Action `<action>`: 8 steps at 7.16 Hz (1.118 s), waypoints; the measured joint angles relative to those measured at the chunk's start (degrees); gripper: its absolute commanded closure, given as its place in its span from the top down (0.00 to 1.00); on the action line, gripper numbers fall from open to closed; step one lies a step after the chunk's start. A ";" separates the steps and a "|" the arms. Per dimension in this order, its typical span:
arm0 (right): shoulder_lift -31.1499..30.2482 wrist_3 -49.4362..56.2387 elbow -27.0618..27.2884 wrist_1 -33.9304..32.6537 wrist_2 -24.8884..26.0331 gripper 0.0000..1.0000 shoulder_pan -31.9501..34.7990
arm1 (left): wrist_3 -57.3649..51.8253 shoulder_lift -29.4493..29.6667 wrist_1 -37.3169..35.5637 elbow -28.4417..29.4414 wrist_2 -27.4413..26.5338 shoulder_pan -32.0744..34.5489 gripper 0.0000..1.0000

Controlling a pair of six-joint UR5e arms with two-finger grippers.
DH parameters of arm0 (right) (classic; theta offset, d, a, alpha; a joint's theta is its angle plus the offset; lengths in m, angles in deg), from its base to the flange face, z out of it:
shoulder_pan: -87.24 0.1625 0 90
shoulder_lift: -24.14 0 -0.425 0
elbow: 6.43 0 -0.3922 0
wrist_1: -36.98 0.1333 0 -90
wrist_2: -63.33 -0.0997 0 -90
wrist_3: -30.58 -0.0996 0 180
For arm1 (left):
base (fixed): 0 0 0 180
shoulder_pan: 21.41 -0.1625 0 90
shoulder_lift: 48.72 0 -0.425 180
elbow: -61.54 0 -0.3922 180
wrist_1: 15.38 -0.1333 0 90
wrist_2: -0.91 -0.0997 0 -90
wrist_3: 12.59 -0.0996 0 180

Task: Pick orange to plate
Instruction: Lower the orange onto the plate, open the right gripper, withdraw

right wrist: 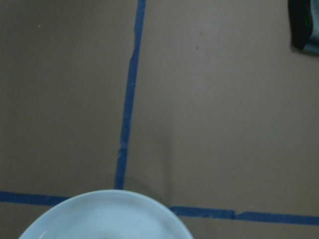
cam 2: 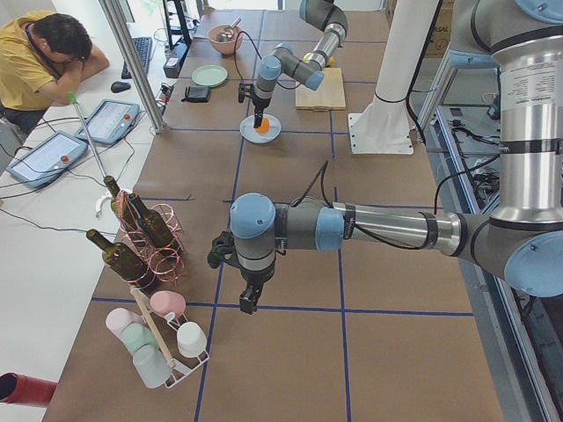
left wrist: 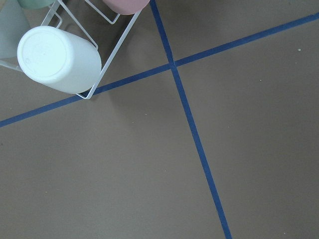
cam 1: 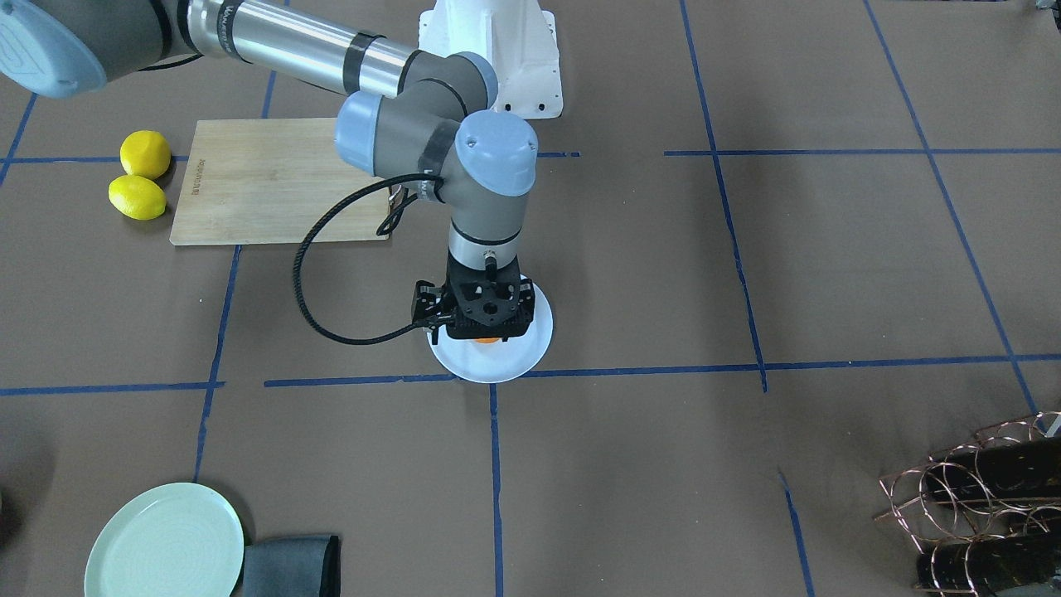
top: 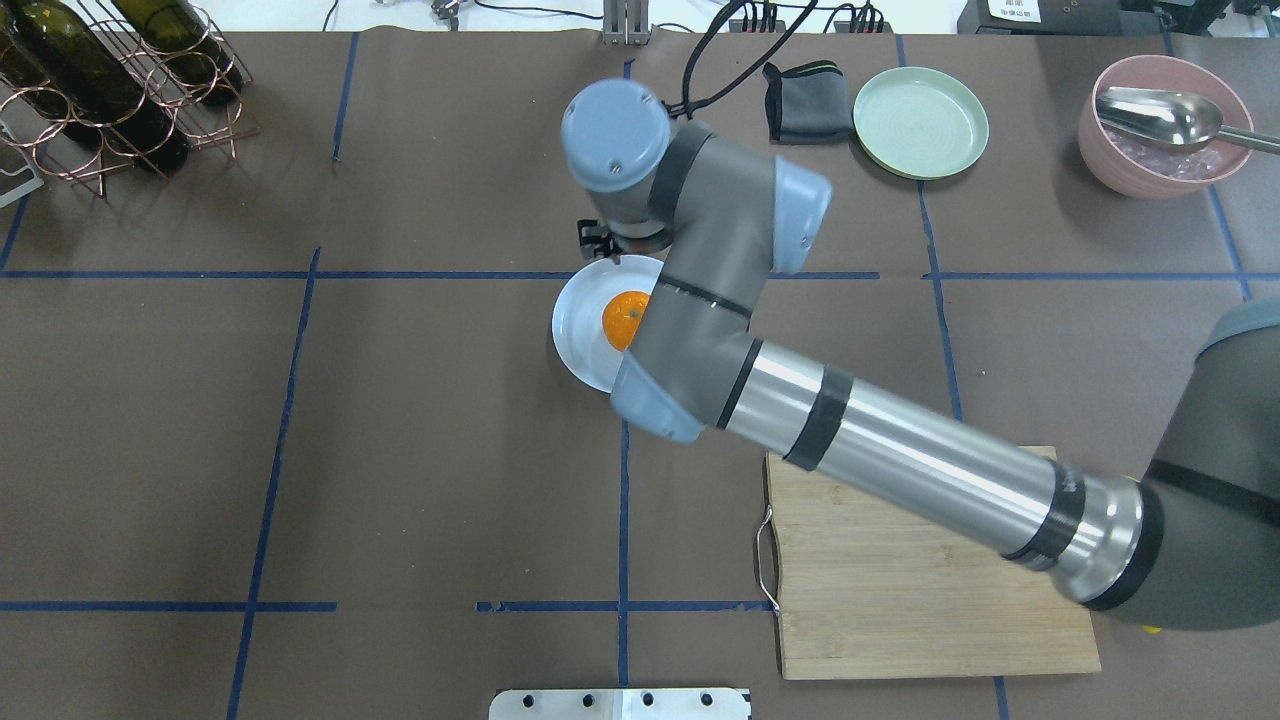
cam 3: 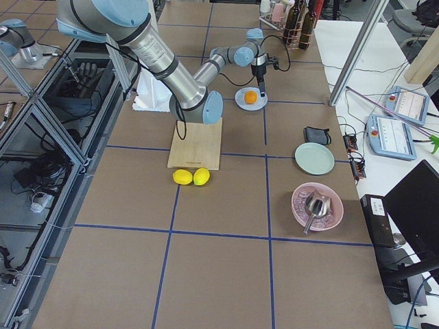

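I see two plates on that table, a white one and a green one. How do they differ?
The white plate is bluish white and smaller; the green plate is pale mint and larger. The white plate holds the orange; the green plate holds nothing. The white plate lies mid-table, the green plate near the edge beside a grey cloth. Both are round, shallow and rimmed.

orange (cam 3: 251,97) on white plate (cam 3: 241,103), right tool (cam 3: 260,87) close above; lemons (cam 3: 182,177) beside cutting board (cam 3: 197,144)

The cutting board's (cam 1: 265,186) edge print is unreadable.
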 measured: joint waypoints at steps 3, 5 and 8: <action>-11.33 21.88 8.84 -0.41 -16.10 1.00 16.22 | 0.44 -0.33 -0.29 0.80 2.29 -0.02 1.00; -19.79 34.64 12.98 -1.99 -24.03 1.00 26.78 | 0.97 -0.42 -0.51 1.46 7.11 -0.01 1.00; -32.59 43.22 19.88 -5.82 -27.05 1.00 37.00 | 1.01 -0.33 -0.27 1.39 8.27 0.01 1.00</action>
